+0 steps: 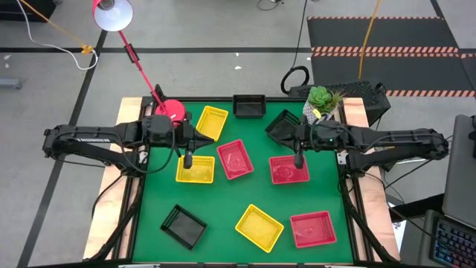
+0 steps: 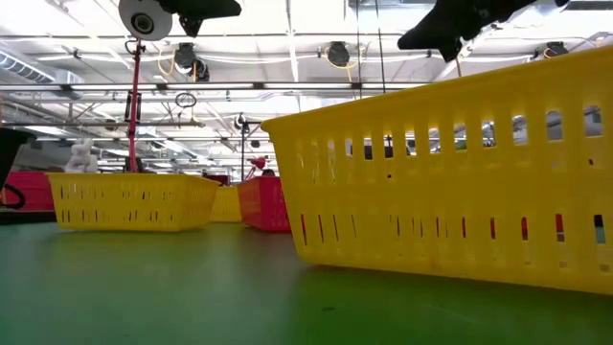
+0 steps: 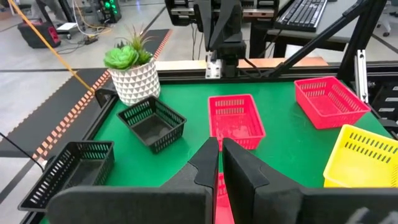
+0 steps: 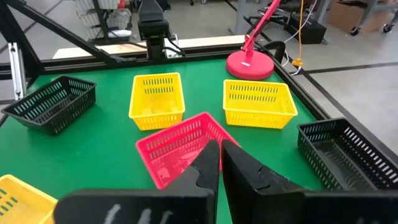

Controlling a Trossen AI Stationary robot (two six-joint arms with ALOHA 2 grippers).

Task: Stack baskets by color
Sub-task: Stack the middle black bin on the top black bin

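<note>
The left gripper (image 1: 188, 159), fingers pressed together and empty, hangs over a yellow basket (image 1: 195, 170) at nine o'clock. Nine baskets lie scattered, unstacked, across the green table (image 1: 238, 216). The right gripper (image 1: 300, 160), likewise pinched closed and empty, hangs over the black basket just beyond the red one at three o'clock.

Green surface (image 1: 238, 212) with wooden edges. Red desk lamp (image 1: 113, 11) at far left corner: round red base (image 1: 172, 110) on surface, thin arm leaning outward, white-lined shade over floor. Succulent plant (image 1: 321, 97) in white patterned pot (image 3: 134, 82) at far right corner. Keyboard (image 1: 455, 244) off right edge. Striped black floor mat (image 1: 383, 45) beyond. Yellow cable (image 1: 56, 30) across grey floor.
</note>
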